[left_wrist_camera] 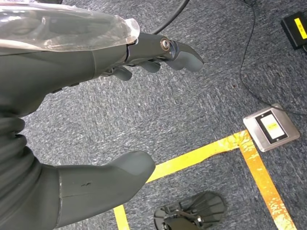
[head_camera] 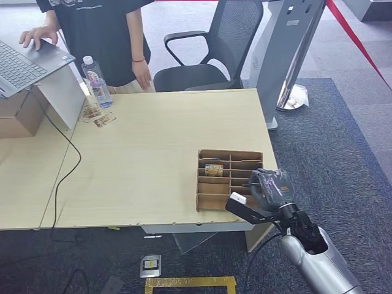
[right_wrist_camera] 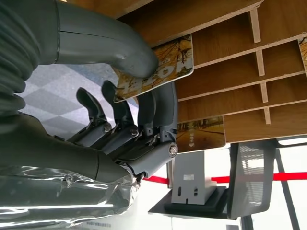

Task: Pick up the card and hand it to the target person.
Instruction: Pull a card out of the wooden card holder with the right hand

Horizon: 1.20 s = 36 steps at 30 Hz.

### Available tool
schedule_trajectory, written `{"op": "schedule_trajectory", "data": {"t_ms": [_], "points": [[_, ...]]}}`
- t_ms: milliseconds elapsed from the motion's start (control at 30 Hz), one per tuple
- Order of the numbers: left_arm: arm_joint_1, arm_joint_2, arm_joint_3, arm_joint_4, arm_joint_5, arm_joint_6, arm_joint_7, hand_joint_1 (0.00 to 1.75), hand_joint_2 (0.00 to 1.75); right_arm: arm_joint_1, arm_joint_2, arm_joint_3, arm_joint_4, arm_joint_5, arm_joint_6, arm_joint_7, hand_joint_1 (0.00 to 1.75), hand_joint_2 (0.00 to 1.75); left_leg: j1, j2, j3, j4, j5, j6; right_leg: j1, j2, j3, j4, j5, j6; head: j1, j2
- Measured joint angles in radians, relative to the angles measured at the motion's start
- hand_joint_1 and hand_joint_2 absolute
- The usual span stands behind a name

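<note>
Item 1, the card [right_wrist_camera: 155,67]: you are looking at a thin, flat rectangle with rounded corners, printed in yellow and orange tones with large pale lettering across it. It is sitting at the edge of the cardboard organizer [head_camera: 228,179], partly inside one of its slots, near the corner of the bench [head_camera: 152,153].

Item 2, the right hand [head_camera: 268,191]: it is reaching in at the organizer's near right side. In the right wrist view its thumb [right_wrist_camera: 108,40] is pressing on the card's printed face while the darker fingers [right_wrist_camera: 159,110] are curling under it, so the hand is pinching the card.

Item 3, the left hand [left_wrist_camera: 108,110]: it is hanging over grey carpet [left_wrist_camera: 181,105] crossed by yellow tape [left_wrist_camera: 203,153], fingers apart from the thumb and holding nothing.

Item 4, a second card [right_wrist_camera: 201,134]: a similar print, lying in a neighbouring slot.

Item 5, the person [head_camera: 101,37]: standing at the bench's far side, one hand [head_camera: 37,35] resting on a laptop [head_camera: 27,61]. A water bottle [head_camera: 96,81] is standing nearby.
</note>
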Motion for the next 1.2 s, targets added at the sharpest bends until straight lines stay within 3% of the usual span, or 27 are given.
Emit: {"op": "schedule_trajectory", "data": {"t_ms": [400, 567, 667, 1200], "points": [[0.0, 0.0, 0.0, 0.0, -0.006, 0.0, 0.0, 0.0, 1.75, 0.004, 0.0, -0.006, -0.015, 0.031, 0.003, 0.019, 1.61, 1.75, 0.0, 0.0, 0.0, 0.0, 0.0, 0.0, 0.0, 0.0, 0.0, 0.0, 0.0, 0.0, 0.0, 0.0], [-0.001, 0.0, 0.0, 0.0, -0.006, -0.001, 0.0, 0.0, 1.75, 0.006, 0.0, -0.013, -0.025, 0.028, 0.012, 0.018, 1.75, 1.75, 0.0, 0.0, 0.0, 0.0, 0.0, 0.0, 0.0, 0.0, 0.0, 0.0, 0.0, 0.0, 0.0, 0.0], [-0.001, 0.001, 0.0, 0.0, -0.006, -0.002, 0.0, 0.0, 1.75, 0.011, -0.001, -0.022, -0.047, 0.005, 0.033, 0.007, 1.75, 1.75, 0.0, 0.0, 0.0, 0.001, 0.0, 0.0, 0.0, 0.0, 0.0, 0.0, 0.0, 0.0, 0.0, 0.0], [-0.004, 0.007, 0.0, 0.0, -0.017, -0.018, 0.0, 0.0, 1.75, 0.04, -0.105, -0.153, -0.468, -0.049, 0.218, 0.045, 1.75, 1.75, 0.0, 0.0, 0.0, 0.002, 0.0, 0.001, -0.001, 0.001, 0.0, 0.0, 0.0, 0.001, 0.0, 0.0]]}}
